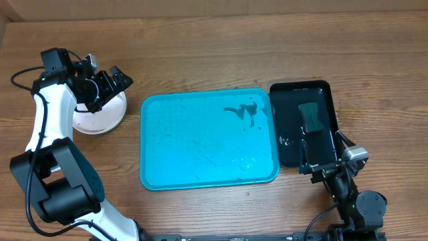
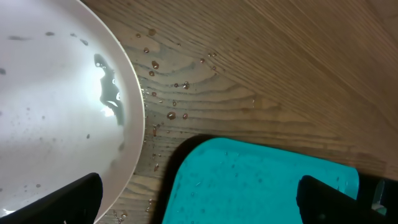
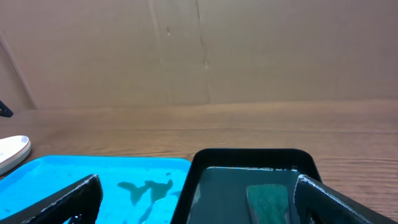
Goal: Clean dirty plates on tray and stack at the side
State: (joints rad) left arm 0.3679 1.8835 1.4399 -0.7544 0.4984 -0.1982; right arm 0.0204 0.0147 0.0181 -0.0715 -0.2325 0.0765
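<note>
A white plate (image 1: 100,114) lies on the table left of the tray, wet with droplets (image 2: 56,106); from the right wrist its edge (image 3: 12,152) looks layered, like a stack. The turquoise tray (image 1: 200,144) at mid-table holds only puddles and dark smears (image 3: 146,186). My left gripper (image 1: 110,84) hovers over the plate's far right rim, open, nothing between its fingers (image 2: 74,199); the tray's corner (image 2: 261,186) shows below it. Well above the black tray's near end, my right gripper (image 1: 319,157) stands open and empty (image 3: 199,199).
A glossy black tray (image 1: 304,124) sits right of the turquoise one, holding water and a green sponge (image 1: 309,117) (image 3: 270,199). Water drops (image 2: 168,99) speckle the wood between plate and tray. A cardboard wall (image 3: 199,50) closes the far side.
</note>
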